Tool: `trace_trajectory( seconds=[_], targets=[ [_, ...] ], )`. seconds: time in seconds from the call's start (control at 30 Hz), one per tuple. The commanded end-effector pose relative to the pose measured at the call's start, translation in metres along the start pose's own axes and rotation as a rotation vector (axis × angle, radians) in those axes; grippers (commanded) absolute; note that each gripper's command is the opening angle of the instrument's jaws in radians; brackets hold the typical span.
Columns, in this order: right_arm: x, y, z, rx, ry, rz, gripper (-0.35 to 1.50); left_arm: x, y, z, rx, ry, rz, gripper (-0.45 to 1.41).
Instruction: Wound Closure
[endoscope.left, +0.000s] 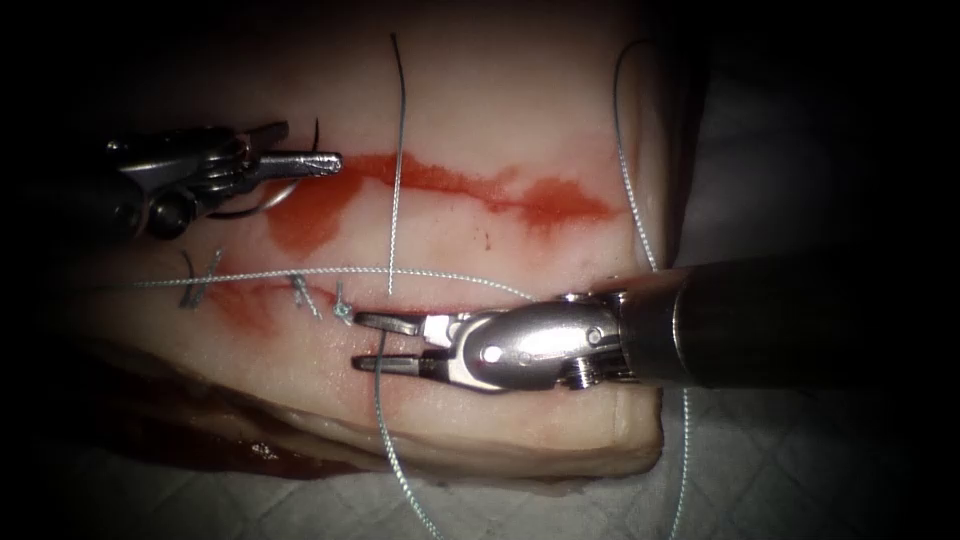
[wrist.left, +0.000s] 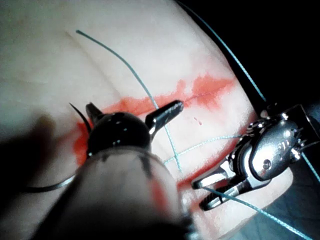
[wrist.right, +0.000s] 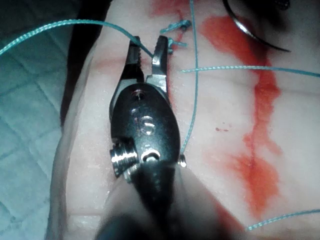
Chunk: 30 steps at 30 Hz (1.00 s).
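Note:
The tissue (endoscope.left: 520, 420) has a cut along its near side, with stitches (endoscope.left: 305, 295) and a knot (endoscope.left: 342, 312) at the cut's left half. My left tool (endoscope.left: 314, 144) hovers at the far left with its jaws apart. The dark curved needle (endoscope.left: 282, 194) arcs under them over the tissue, point upward; no grip on it shows. The needle (wrist.left: 45, 187) passes behind that tool in the left wrist view. My right tool (endoscope.left: 357, 341) lies right of the knot, jaws open. The thread (endoscope.left: 382, 345) crosses between the open jaws (wrist.right: 148, 41) without being pinched.
A red fluid streak (endoscope.left: 540, 200) runs across the tissue's far half, pooling beside the left tool. One thread strand (endoscope.left: 395, 180) runs far to near; another (endoscope.left: 300, 272) lies across along the cut. A loop (endoscope.left: 640, 200) trails over the right edge onto the white cloth (endoscope.left: 780, 470).

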Motion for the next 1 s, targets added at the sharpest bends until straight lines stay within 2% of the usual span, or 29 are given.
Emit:
trace_trajectory(
  seconds=[0.03, 0.07, 0.5, 0.73, 1.0],
  targets=[
    [-0.0006, -0.0006, 0.0005, 0.001, -0.006, 0.004, -0.26, 0.0002, 0.0001, 0.0008, 0.001, -0.001, 0.001, 0.93],
    [-0.0009, -0.0009, 0.0002, -0.003, -0.012, 0.008, -0.35, 0.0002, 0.0001, 0.0007, 0.001, -0.001, 0.0, 0.93],
    [-0.0037, -0.0036, -0.0045, 0.001, -0.079, 0.046, -0.35, -0.0003, 0.0001, 0.0005, 0.005, 0.004, -0.002, 0.98],
    [-0.0049, -0.0049, -0.0075, -0.004, -0.097, 0.064, -0.35, -0.0022, -0.0007, -0.0004, 0.041, -0.021, 0.043, 1.01],
    [-0.0048, -0.0047, -0.0077, -0.006, -0.101, 0.063, -0.35, -0.0045, -0.0025, -0.0018, 0.089, -0.081, 0.044, 1.01]
  ],
)
